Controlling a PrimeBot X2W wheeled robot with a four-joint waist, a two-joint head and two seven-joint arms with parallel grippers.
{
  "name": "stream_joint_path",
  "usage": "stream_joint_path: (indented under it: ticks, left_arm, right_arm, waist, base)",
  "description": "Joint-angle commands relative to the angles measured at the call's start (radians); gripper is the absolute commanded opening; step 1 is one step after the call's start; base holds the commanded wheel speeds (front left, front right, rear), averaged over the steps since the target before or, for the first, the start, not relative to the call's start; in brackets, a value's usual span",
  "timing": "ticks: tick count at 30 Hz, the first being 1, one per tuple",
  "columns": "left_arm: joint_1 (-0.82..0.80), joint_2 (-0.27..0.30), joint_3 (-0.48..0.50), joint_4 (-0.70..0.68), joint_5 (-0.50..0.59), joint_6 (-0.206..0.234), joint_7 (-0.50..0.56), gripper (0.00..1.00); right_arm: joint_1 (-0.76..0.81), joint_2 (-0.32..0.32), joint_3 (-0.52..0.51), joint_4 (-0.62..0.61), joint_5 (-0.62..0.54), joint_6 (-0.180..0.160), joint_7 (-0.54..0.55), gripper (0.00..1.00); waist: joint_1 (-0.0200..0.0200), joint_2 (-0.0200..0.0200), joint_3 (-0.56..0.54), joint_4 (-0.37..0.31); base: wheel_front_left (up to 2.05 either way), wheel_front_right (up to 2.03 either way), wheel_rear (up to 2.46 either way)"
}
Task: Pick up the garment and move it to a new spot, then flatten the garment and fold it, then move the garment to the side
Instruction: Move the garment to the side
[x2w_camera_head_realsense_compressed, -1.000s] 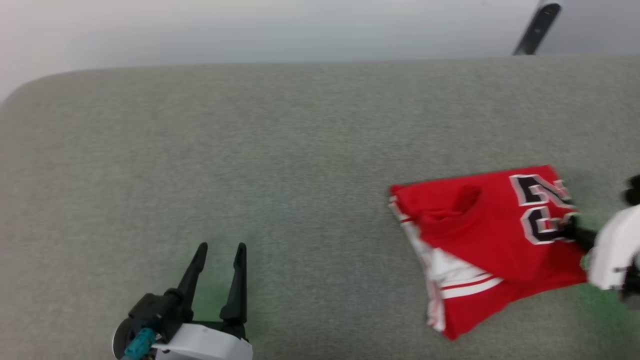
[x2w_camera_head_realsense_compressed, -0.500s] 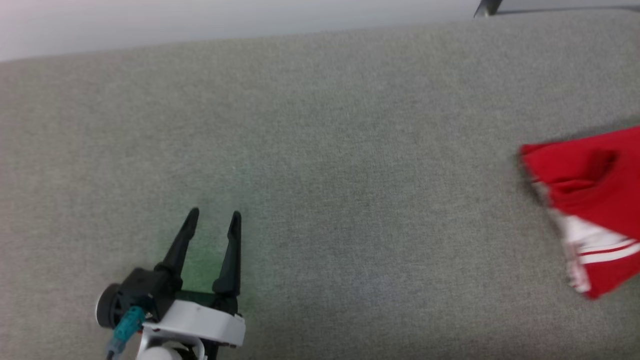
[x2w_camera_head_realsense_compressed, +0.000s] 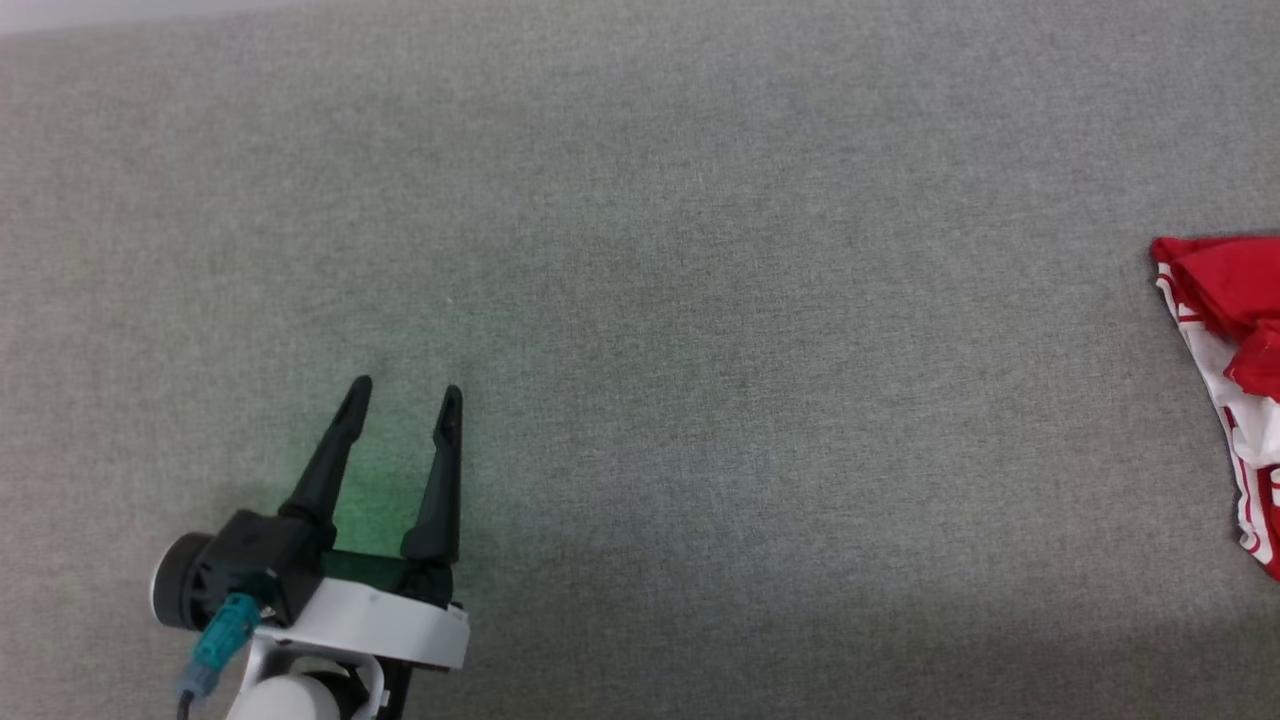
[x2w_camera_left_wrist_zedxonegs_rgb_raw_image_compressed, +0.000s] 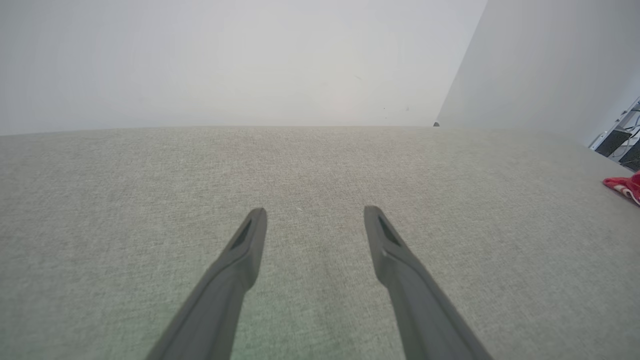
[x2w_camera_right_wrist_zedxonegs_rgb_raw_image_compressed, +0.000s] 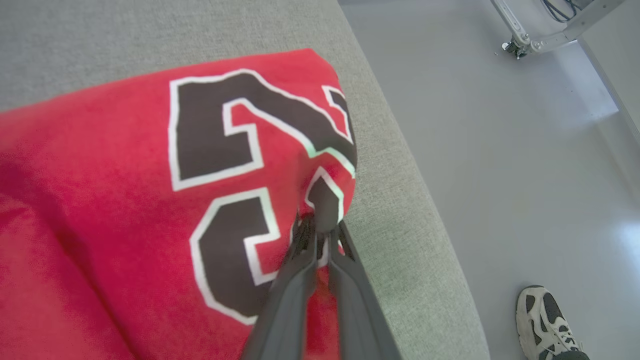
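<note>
Right hand (x2w_camera_right_wrist_zedxonegs_rgb_raw_image_compressed: 320, 225) is clamped on the jersey (x2w_camera_right_wrist_zedxonegs_rgb_raw_image_compressed: 125, 225), fingers together on a bunched bit of cloth right at the black numerals (x2w_camera_right_wrist_zedxonegs_rgb_raw_image_compressed: 215, 130), so that spot puckers up toward the tips. Bench (x2w_camera_head_realsense_compressed: 700, 300) is one big slab covered in grey woven fabric with a rounded edge. The jersey lies right up against that edge on the robot's right.

Past the edge it's pale glossy floor (x2w_camera_right_wrist_zedxonegs_rgb_raw_image_compressed: 500, 150), with a metal frame foot (x2w_camera_right_wrist_zedxonegs_rgb_raw_image_compressed: 530, 40) further off and somebody's white and black shoe (x2w_camera_right_wrist_zedxonegs_rgb_raw_image_compressed: 545, 320) near the bench. Plain pale wall (x2w_camera_left_wrist_zedxonegs_rgb_raw_image_compressed: 225, 60) rises behind the bench in the left wrist view.

Left hand (x2w_camera_head_realsense_compressed: 405, 392) sits low over bare fabric at the lower left of the head view. Its fingers are spread wide apart and point away from the robot, well apart from the jersey.

Head view catches a strip of jersey at its right edge: red fold on top, white striped trim running up and down the view. Numerals lie sideways to the right hand. Can't tell the long axis, too much is cut off.
</note>
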Motion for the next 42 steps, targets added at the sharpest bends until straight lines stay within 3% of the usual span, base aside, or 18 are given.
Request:
stream_joint_path:
  ticks: [1, 5, 6, 7, 8, 9, 16, 24, 30, 34, 42]
  left_arm:
    - [-0.008, 0.006, 0.000, -0.010, 0.012, 0.005, 0.004, 1.00]
    - [-0.001, 0.014, 0.002, -0.025, 0.013, 0.010, 0.013, 1.00]
    - [0.002, 0.015, 0.002, -0.026, 0.013, 0.012, 0.016, 1.00]
    - [0.004, 0.016, 0.002, -0.029, 0.012, 0.015, 0.018, 1.00]
    - [0.007, 0.016, 0.002, -0.030, 0.012, 0.015, 0.019, 1.00]
    - [0.011, 0.015, 0.000, -0.029, 0.011, 0.017, 0.021, 1.00]
    - [0.018, 0.004, 0.000, 0.015, -0.023, 0.004, -0.006, 1.00]
    - [0.008, -0.001, 0.020, 0.119, -0.067, -0.017, -0.039, 1.00]
    - [0.002, 0.004, 0.035, 0.192, -0.069, -0.003, -0.050, 1.00]
    - [0.021, 0.011, 0.053, 0.227, -0.079, 0.010, -0.052, 1.00]
    - [0.080, 0.016, 0.042, 0.255, -0.082, 0.008, -0.052, 1.00]
  right_arm:
    - [-0.019, 0.014, 0.005, 0.029, -0.010, -0.002, -0.022, 0.00]
    - [-0.056, 0.025, 0.017, 0.101, -0.042, -0.002, -0.067, 0.03]
    - [-0.066, 0.028, 0.019, 0.117, -0.047, -0.002, -0.079, 0.38]
    - [-0.073, 0.027, 0.021, 0.130, -0.052, -0.002, -0.090, 0.59]
    - [-0.080, 0.027, 0.025, 0.141, -0.055, -0.002, -0.099, 0.95]
    - [-0.087, 0.026, 0.029, 0.152, -0.056, -0.002, -0.106, 1.00]
    - [-0.093, 0.033, 0.108, 0.110, -0.036, -0.002, -0.158, 1.00]
    - [0.003, 0.100, 0.328, -0.125, 0.085, -0.002, -0.208, 1.00]
    - [0.083, 0.162, 0.445, -0.244, 0.121, -0.002, -0.269, 1.00]
    - [0.119, 0.210, 0.487, -0.271, 0.108, -0.002, -0.319, 1.00]
    - [0.218, 0.287, 0.463, -0.280, 0.073, -0.002, -0.426, 1.00]
  waist:
    - [0.0000, 0.0000, 0.005, 0.000]
    - [0.0000, 0.0000, 0.002, -0.002]
    - [0.0000, 0.0000, 0.000, -0.004]
    - [0.0000, 0.0000, -0.003, -0.005]
    - [0.0000, 0.0000, -0.007, -0.008]
    - [0.0000, 0.0000, -0.013, -0.009]
    - [0.0000, 0.0000, -0.090, -0.021]
    - [0.0000, 0.0000, -0.214, -0.011]
    - [0.0000, 0.0000, -0.296, 0.003]
    - [0.0000, 0.0000, -0.342, 0.010]
    - [0.0000, 0.0000, -0.415, 0.055]
  base:
    - [0.00, 0.00, 0.00]
    - [0.00, 0.00, 0.00]
    - [0.00, 0.00, 0.00]
    - [0.00, 0.00, 0.00]
    - [0.00, 0.00, 0.00]
    - [0.00, 0.00, 0.00]
    - [0.00, 0.00, 0.00]
    - [0.00, 0.00, 0.00]
    - [0.00, 0.00, 0.00]
    - [0.00, 0.00, 0.00]
    - [0.00, 0.00, 0.00]
